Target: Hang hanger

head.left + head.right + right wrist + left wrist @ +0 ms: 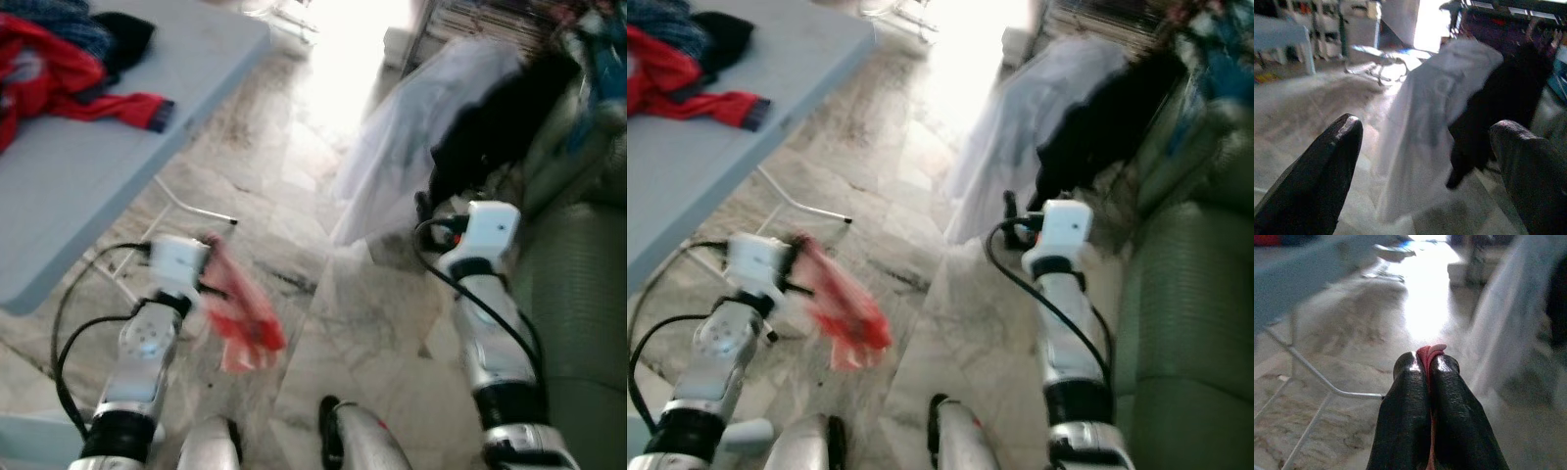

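Note:
My left gripper (1428, 363) is shut on a red and pink cloth (245, 315), which is blurred and hangs low over the floor beside my left wrist. In the left wrist view a pink edge (1431, 352) of it sticks out between the two black fingers. My right gripper (1427, 129) is open with nothing between its fingers (1344, 134). It is held forward on the right (425, 208), close to a white garment (411, 127) and a black garment (495, 122) hanging there.
A blue-grey folding table (118, 147) stands on the left with red clothes (59, 83) and dark clothes (118, 39) on it; its metal legs (191, 209) reach onto the marble floor. A green sofa (578, 284) lies to the right. Bright light comes from ahead.

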Motion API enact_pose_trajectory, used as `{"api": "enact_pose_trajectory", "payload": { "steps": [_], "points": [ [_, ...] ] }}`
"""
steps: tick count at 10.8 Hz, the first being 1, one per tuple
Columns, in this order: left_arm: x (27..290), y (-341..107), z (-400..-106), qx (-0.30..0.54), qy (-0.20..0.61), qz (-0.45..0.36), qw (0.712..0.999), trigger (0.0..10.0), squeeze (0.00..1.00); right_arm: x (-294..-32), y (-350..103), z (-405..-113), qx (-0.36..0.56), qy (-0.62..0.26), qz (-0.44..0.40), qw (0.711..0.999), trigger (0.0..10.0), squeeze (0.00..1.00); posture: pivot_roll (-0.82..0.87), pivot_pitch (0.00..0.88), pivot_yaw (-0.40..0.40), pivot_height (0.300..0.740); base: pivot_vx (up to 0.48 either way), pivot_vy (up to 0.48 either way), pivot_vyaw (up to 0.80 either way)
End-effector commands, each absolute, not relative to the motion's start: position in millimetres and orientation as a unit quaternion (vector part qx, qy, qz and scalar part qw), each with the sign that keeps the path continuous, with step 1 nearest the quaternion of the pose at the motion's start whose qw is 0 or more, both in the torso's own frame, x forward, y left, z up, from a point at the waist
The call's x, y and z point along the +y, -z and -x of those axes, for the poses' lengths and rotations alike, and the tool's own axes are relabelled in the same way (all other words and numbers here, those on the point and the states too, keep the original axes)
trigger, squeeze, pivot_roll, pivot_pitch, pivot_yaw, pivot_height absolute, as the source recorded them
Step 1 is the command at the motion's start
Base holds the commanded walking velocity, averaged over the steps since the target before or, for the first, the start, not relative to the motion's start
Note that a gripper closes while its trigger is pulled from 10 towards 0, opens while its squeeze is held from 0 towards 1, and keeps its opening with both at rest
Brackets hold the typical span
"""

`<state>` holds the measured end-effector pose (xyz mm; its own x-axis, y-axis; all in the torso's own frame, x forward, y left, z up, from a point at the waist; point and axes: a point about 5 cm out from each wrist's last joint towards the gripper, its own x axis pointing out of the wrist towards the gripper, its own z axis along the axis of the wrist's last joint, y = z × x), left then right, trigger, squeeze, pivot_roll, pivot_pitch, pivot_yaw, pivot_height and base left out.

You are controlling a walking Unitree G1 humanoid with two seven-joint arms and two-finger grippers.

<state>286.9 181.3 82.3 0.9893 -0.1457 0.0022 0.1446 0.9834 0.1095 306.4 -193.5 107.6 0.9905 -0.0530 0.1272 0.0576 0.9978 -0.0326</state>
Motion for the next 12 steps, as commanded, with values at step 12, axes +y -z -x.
{"api": "enact_pose_trajectory", "payload": {
  "steps": [12],
  "points": [
    [182, -90, -282, -0.034, 0.094, -0.029, 0.995, 10.0, 0.0, -205, -102, -298, -0.057, 0.052, 0.036, 0.996, 10.0, 0.0, -0.01, 0.165, -0.059, 0.74, 0.322, 0.0, -0.61]
  ]
}}
